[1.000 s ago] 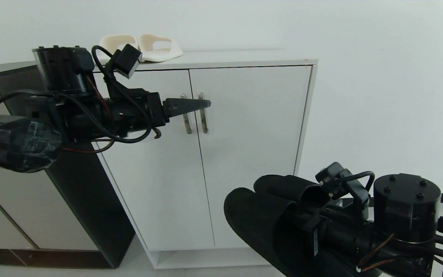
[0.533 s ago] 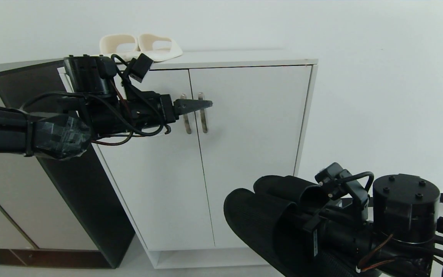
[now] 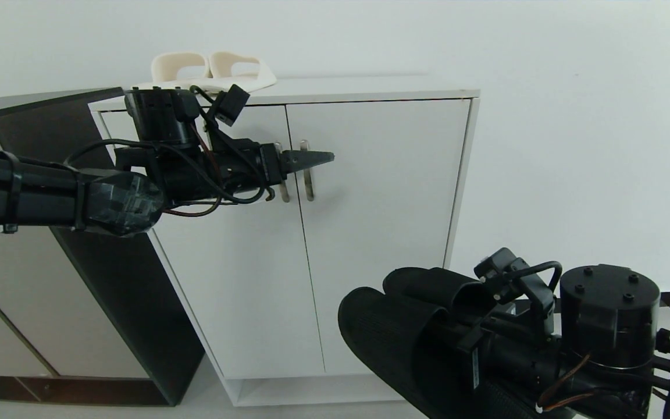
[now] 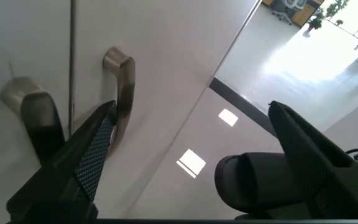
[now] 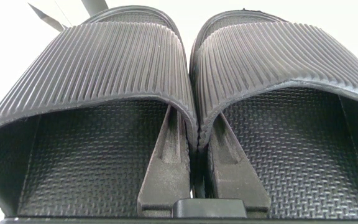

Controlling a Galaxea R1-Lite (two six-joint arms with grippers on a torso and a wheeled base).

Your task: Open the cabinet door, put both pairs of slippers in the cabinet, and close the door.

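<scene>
Head view is showing the cabinet (image 3: 370, 233) with both doors shut, so the task is sitting at its first step: opening a door. The left gripper (image 3: 324, 156) is hanging level in front of the handles by the seam, its tips lying just past the right handle (image 3: 309, 183).

In the left wrist view, the left gripper (image 4: 192, 111) is standing spread wide. The right handle (image 4: 120, 74) is sitting just inside the gap, close against one finger (image 4: 95, 152); whether the two are touching I cannot tell. The left handle (image 4: 33, 115) is lying outside the gap, across the seam. This gripper is not gripping anything.

The right gripper (image 5: 196, 134) is pinching the black slippers (image 5: 104, 81) together. One finger is sitting inside each slipper, and the two inner walls are being squeezed between them. In the head view the black slippers (image 3: 393, 326) are hanging low before the right door, apart from it. The white slippers (image 3: 213, 67) are lying on top of the cabinet, toward its left end.

I am judging that the next move is calling for the left fingers to close on the right handle. It is sitting off-centre in the gap, so a small sideways shift first would help. The door then needs pulling along its arc. The black slippers are hanging where that door may swing, so the right arm may need to give way.
</scene>
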